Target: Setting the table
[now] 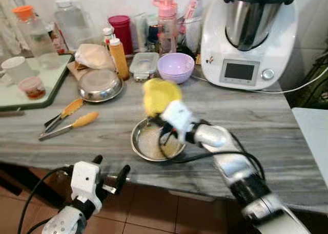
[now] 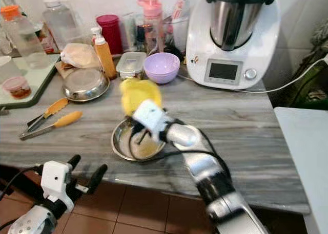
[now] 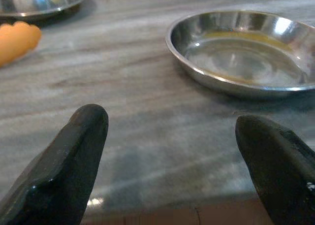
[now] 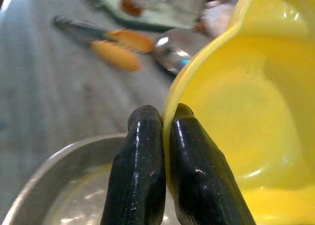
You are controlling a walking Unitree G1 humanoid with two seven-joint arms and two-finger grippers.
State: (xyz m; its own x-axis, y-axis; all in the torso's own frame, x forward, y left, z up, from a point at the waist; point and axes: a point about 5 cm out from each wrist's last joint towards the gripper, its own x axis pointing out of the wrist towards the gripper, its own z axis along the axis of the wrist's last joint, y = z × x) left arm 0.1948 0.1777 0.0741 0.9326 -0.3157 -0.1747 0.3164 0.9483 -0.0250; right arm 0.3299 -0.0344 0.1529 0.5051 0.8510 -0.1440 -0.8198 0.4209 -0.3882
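Observation:
My right gripper (image 4: 166, 117) is shut on the rim of a yellow bowl (image 1: 160, 96), holding it tilted in the air above a shallow steel plate (image 1: 146, 142) near the counter's front edge. In the right wrist view one finger (image 4: 142, 161) lies outside the rim and the other inside the yellow bowl (image 4: 246, 112). My left gripper (image 1: 110, 171) is open, low at the counter's front edge, left of the steel plate (image 3: 246, 52), with nothing between its fingers (image 3: 74, 151).
Orange-handled tongs (image 1: 69, 122) lie on the left of the grey counter (image 1: 266, 126). Behind them sit a steel bowl (image 1: 100, 84), an orange bottle (image 1: 119, 57), a purple bowl (image 1: 176, 67), a lidded container (image 1: 144, 65) and a white kitchen machine (image 1: 248, 37). A green tray (image 1: 20, 93) with cups is at far left.

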